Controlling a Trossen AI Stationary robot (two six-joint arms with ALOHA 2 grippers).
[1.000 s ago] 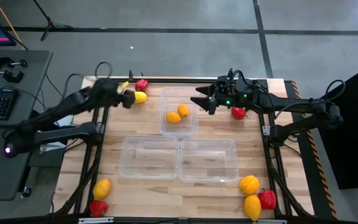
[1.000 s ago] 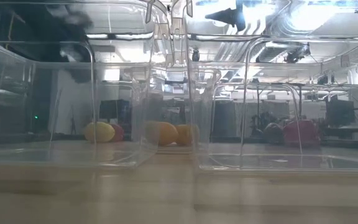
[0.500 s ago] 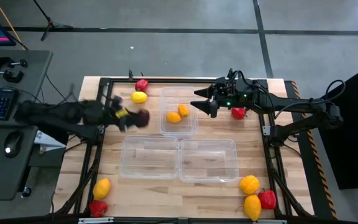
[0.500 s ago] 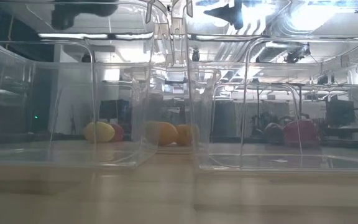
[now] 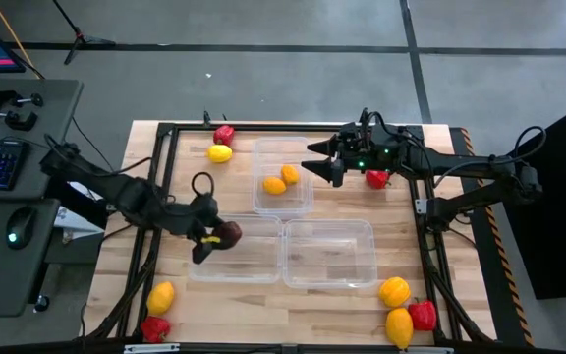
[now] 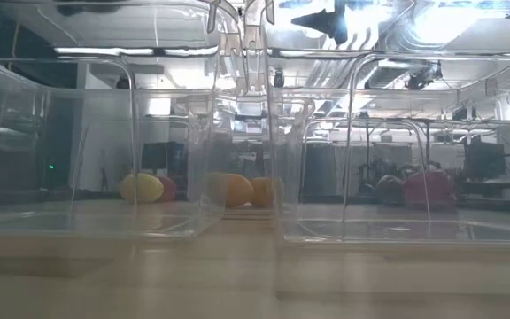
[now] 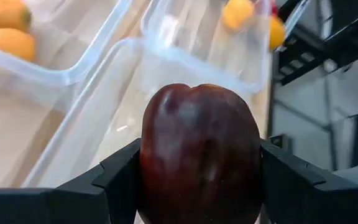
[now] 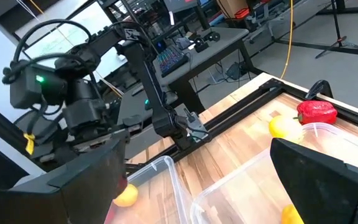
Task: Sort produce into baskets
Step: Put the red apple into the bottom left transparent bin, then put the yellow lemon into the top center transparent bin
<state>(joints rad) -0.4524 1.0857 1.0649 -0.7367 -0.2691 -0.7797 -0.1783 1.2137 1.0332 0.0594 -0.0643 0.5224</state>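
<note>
My left gripper (image 5: 220,237) is shut on a dark maroon round fruit (image 5: 229,233) over the left end of the near-left clear tub (image 5: 249,264). In the left wrist view the fruit (image 7: 197,149) fills the gap between the fingers. My right gripper (image 5: 318,167) is open and empty at the right side of the far tub (image 5: 299,201), which holds two orange citrus (image 5: 275,184). The near-right tub (image 5: 329,254) stands beside the near-left one. In the right wrist view its fingers stand wide apart (image 8: 210,186). My left gripper pinches the maroon fruit by two opposite sides (image 7: 151,163) between its two fingers. The fingers come from the table's left, slanting down. The fruit is lifted clear, above the near-left tub's left end.
A lemon (image 5: 220,153) and a red pepper (image 5: 224,134) lie at the far left, and a red pepper (image 5: 377,178) lies by the right arm. A yellow piece (image 5: 161,296) and a red pepper (image 5: 154,328) lie at the near left. Three more pieces (image 5: 399,307) lie at the near right.
My left gripper has gone from beside the lemon at the far left toward the table's near edge and a little to the right, carrying the maroon fruit, and now stands over the near-left tub's left end.
</note>
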